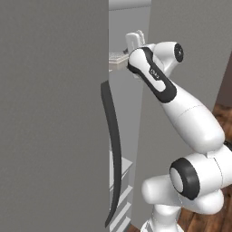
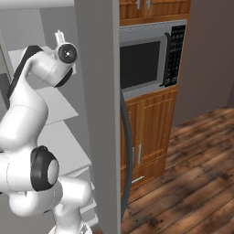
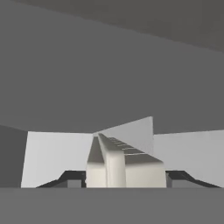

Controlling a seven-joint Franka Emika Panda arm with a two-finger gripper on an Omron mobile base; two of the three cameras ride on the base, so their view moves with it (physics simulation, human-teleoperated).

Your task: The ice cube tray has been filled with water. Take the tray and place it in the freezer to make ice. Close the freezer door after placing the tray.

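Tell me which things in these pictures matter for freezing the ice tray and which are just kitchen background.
Part of the job:
- ice cube tray, held in the shut hand, inside the freezer
- freezer shelf under it
- freezer door, open
- its dark curved handle

Just background:
- microwave
- wooden cabinets
- wood floor

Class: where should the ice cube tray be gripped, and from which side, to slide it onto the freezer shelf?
Probably at the short near end of the ice cube tray, coming in lengthwise. It is long and narrow, so the tool can span its width, as here, while its length points ahead over the white shelf.
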